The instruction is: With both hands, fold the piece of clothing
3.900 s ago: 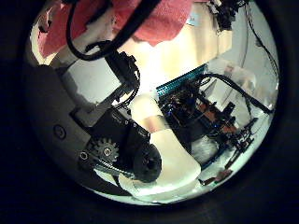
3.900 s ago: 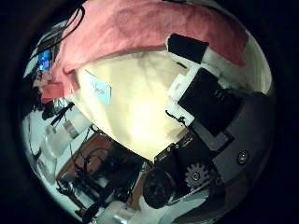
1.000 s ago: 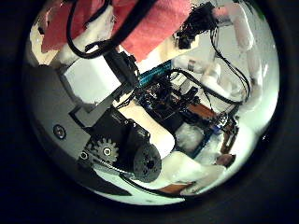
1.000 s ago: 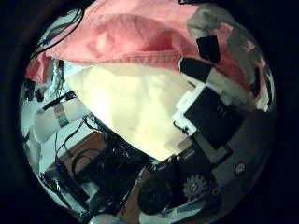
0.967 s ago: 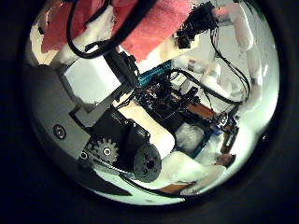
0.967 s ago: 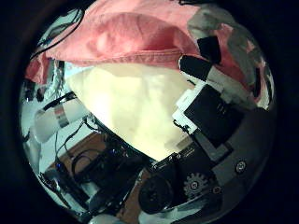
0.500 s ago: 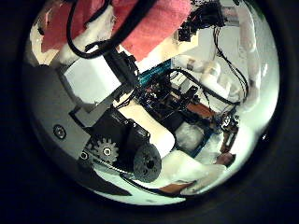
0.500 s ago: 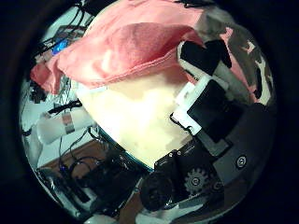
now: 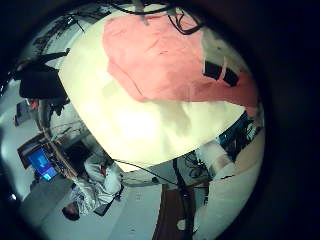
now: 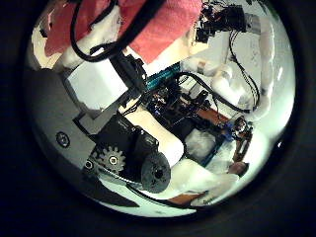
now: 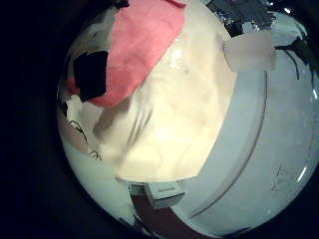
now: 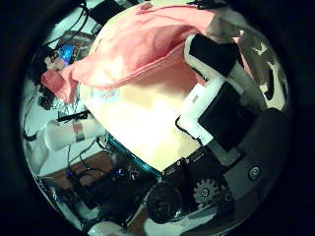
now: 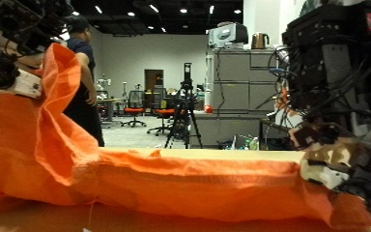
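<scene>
An orange piece of clothing (image 13: 147, 184) hangs lifted over the table, stretched between both hands. My left hand (image 13: 12, 68) is up high, its fingers pinched on one raised corner. My right hand (image 13: 340, 164) is lower, at the other end, fingers curled on the cloth's edge. In the right thumb side view the cloth (image 12: 138, 49) drapes over a finger (image 12: 212, 88). The left thumb side view has cloth (image 10: 168, 25) bunched by my fingers. Seen from the left little finger side, the rest of the cloth (image 9: 170, 60) lies on the cream tabletop (image 9: 130, 120).
The tabletop (image 11: 189, 110) runs under the cloth, with a pale box (image 11: 249, 48) near its edge. Behind the table stand a tripod (image 13: 184, 106) and a grey cabinet (image 13: 237, 92).
The right palm view has shifted and the cloth now lies further across the right hand's fingers. The left palm view has shifted only slightly, its hold the same.
</scene>
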`<state>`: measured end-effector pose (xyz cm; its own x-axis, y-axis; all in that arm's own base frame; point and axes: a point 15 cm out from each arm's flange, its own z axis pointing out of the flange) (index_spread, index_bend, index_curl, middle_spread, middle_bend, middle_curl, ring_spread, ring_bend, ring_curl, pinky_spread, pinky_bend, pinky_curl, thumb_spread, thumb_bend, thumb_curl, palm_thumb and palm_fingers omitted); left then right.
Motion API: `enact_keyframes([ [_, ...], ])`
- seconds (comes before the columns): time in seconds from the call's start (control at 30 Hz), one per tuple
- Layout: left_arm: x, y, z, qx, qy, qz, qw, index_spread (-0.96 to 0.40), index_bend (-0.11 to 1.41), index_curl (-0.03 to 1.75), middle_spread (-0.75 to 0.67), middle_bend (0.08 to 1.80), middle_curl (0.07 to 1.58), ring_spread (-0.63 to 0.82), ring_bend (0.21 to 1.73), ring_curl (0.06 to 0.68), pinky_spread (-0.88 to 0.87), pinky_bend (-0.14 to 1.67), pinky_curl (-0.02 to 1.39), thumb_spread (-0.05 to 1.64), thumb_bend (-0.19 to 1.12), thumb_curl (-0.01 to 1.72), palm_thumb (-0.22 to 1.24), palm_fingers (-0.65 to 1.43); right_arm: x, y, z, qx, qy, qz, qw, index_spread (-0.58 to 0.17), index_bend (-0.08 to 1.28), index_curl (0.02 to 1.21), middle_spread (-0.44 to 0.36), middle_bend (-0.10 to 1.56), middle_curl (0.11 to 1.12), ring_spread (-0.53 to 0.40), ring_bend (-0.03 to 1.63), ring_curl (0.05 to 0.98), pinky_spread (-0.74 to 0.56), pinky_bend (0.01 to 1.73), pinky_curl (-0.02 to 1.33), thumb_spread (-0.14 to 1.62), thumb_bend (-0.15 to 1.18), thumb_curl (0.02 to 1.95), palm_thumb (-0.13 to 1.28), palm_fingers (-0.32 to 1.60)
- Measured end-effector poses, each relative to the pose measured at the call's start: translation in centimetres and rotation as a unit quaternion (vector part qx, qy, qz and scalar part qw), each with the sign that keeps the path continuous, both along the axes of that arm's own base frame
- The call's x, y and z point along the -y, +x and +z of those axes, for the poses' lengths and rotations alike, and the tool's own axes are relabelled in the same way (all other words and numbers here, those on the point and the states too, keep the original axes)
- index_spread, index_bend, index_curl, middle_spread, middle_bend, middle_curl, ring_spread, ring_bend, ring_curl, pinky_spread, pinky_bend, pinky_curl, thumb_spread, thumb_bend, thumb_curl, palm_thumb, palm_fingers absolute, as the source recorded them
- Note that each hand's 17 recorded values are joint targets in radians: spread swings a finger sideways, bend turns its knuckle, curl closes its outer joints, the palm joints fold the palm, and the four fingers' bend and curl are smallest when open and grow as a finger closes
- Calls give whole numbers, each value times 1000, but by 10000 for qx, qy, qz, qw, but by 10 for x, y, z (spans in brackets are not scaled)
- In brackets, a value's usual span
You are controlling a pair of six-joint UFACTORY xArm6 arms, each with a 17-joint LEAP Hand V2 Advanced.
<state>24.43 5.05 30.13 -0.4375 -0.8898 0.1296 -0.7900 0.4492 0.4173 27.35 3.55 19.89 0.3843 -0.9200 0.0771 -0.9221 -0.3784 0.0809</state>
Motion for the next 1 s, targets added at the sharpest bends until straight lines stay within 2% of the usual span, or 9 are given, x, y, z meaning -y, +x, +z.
enact_keyframes([
  [0.17, 2, 1, 2, 37, -21, -4, 10000, -716, 192, 922, -543, 1054, 542, -615, 763, 435, -820, 642, 484, 1063, -19, 305, 746, 1127, 11, -30, -16, -229, -49, 15, 9997, -369, 374, 861, -177, 802, 865, -269, 1190, 693, -481, 956, 874, 1145, -51, 363, 530, 272],
  [0.2, 2, 1, 2, 42, -20, -4, 10000, -716, 192, 922, -543, 1054, 542, -615, 763, 435, -820, 642, 484, 1063, -19, 305, 746, 1127, 12, -35, -19, -260, -54, 30, 9996, -368, 368, 849, -169, 793, 859, -265, 1179, 688, -476, 927, 865, 1134, -50, 359, 519, 248],
  [0.23, 1, 2, 4, 61, -19, -3, 10000, -717, 192, 922, -543, 1054, 542, -615, 763, 436, -820, 642, 484, 1063, -19, 305, 746, 1127, 12, -40, -23, -287, -55, 41, 9996, -363, 387, 831, -152, 795, 847, -243, 1125, 670, -414, 787, 836, 1118, -46, 354, 505, 137],
  [0.3, 2, 4, 5, 76, -18, -17, 10000, -717, 192, 922, -543, 1054, 542, -615, 763, 436, -820, 642, 484, 1063, -19, 305, 746, 1127, 14, -47, -28, -321, -58, 53, 9995, -354, 389, 776, -125, 784, 816, -218, 1077, 632, -335, 645, 778, 1086, -36, 342, 485, 147],
  [0.43, 5, 5, 6, 77, -37, -49, 10000, -717, 192, 922, -542, 1054, 541, -615, 763, 436, -820, 641, 485, 1063, -19, 305, 746, 1127, 16, -59, -38, -408, -77, 94, 9991, -342, 394, 723, -92, 755, 776, -191, 1039, 596, -227, 513, 709, 1057, -28, 331, 477, 200],
  [0.57, 6, 8, 10, 102, -33, -57, 9999, -717, 191, 922, -542, 1054, 541, -615, 762, 436, -820, 645, 485, 1063, -19, 305, 746, 1129, 15, -66, -46, -512, -94, 189, 9985, -331, 377, 683, -78, 726, 745, -179, 1013, 576, -153, 456, 671, 1036, -28, 326, 475, 237],
  [0.7, 9, 6, 10, 51, -42, -102, 9999, -717, 191, 922, -542, 1054, 541, -615, 762, 436, -819, 649, 484, 1064, -20, 305, 743, 1128, 13, -69, -49, -567, -105, 269, 9980, -322, 357, 649, -73, 694, 715, -191, 921, 540, -135, 476, 653, 1026, -26, 322, 479, 256],
  [1.0, 11, 3, 9, 12, -69, -96, 9999, -717, 191, 922, -542, 1054, 540, -615, 762, 436, -817, 653, 481, 1063, -19, 306, 745, 1128, 6, -66, -48, -612, -116, 508, 9968, -312, 323, 591, -78, 614, 659, -206, 859, 498, -154, 455, 612, 1010, -25, 321, 493, 312],
])
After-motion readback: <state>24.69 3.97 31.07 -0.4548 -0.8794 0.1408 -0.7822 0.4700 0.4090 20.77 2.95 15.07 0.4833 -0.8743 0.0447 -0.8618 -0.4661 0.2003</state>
